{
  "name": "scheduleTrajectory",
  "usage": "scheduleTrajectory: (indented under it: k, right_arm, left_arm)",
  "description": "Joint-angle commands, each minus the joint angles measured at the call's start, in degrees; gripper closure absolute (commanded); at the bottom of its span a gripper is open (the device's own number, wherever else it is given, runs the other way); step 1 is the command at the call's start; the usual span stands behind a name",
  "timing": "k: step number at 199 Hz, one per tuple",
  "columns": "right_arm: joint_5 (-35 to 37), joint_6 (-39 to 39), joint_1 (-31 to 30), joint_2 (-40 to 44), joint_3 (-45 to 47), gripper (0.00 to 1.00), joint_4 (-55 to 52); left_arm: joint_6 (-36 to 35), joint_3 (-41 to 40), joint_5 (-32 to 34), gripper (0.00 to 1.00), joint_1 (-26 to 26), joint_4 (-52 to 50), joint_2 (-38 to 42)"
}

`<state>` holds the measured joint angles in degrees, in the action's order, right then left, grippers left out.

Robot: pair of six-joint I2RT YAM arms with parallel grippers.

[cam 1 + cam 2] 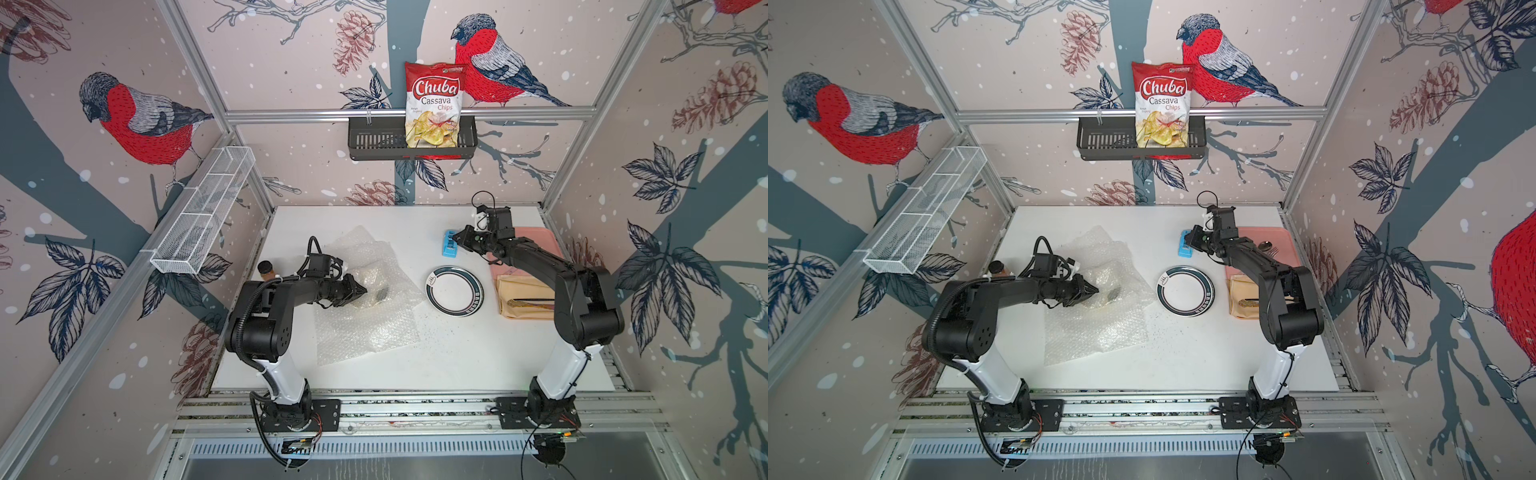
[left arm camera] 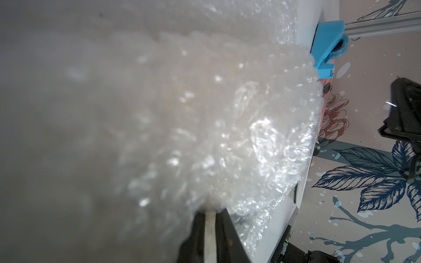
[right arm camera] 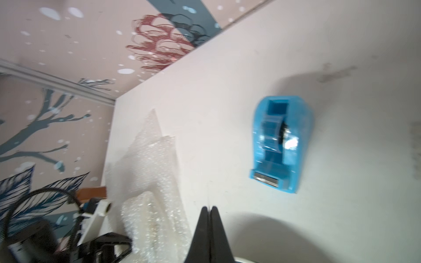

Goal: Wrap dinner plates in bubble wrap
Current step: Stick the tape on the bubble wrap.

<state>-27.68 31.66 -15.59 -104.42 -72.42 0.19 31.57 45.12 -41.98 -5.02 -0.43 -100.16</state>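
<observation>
**Both top views: left gripper (image 1: pixel 362 289) slightly open at the bubble wrap (image 1: pixel 365 328), right gripper (image 1: pixel 456 238) closed on a thin piece of clear tape**

At far left a white mesh basket (image 1: pixel 203 212) hangs on the side wall. A brown bottle (image 1: pixel 266 269) with a dark cap stands at the left edge of the table (image 1: pixel 457 361), beside the left arm. The left gripper lies low over the crumpled sheets, which cover the left half of the table. In the left wrist view its fingers (image 2: pixel 227 241) are slightly open at a pale edge of the wrap, which billows up and fills most of that view. Just past the fingertips a covered plate (image 1: pixel 373 286) shows dimly through the plastic, with a dark mark on it; how fully it is enclosed cannot be told. Just beside the sheets' right edge a bare plate (image 1: pixel 454 289), cream with a dark rim and a small sprig, lies flat at mid-table. Behind it stands a blue tape dispenser (image 1: pixel 449 246). The right gripper hangs just beside the dispenser. In the right wrist view its fingers (image 3: pixel 200 232) pinch a thin piece of clear tape between their tips. At far right lies a pink tray (image 1: pixel 536 237), partly hidden by the right arm, with a beige folded pouch (image 1: pixel 523 301) at its near end. On the back wall a black basket (image 1: pixel 374 139) holds a bag of cassava chips (image 1: pixel 434 104).
</observation>
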Motion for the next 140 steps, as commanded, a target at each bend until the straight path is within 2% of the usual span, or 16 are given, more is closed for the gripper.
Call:
scheduleTrajectory:
  k: [1, 29, 79, 140]
  right_arm:
    - [-9.29, -2.51, -2.56, 0.24, -3.25, 1.00, -0.66]
    - [-13.99, -4.58, -8.43, -0.91, -6.57, 1.00, -5.40]
    - [-14.15, -5.49, -20.74, -5.66, -9.68, 0.99, -7.78]
    - [-14.54, -0.70, -28.43, -16.23, -16.97, 0.99, -5.24]
  left_arm:
    - [-0.65, -0.74, 6.29, 0.86, 0.27, -4.71, 0.22]
    - [-0.51, -1.00, 6.27, 0.86, 0.12, -4.68, 0.84]
    - [-0.44, -1.22, 6.23, 0.86, -0.07, -4.24, 1.65]
    - [-0.20, -1.61, 6.18, 0.86, -0.72, -4.05, 2.35]
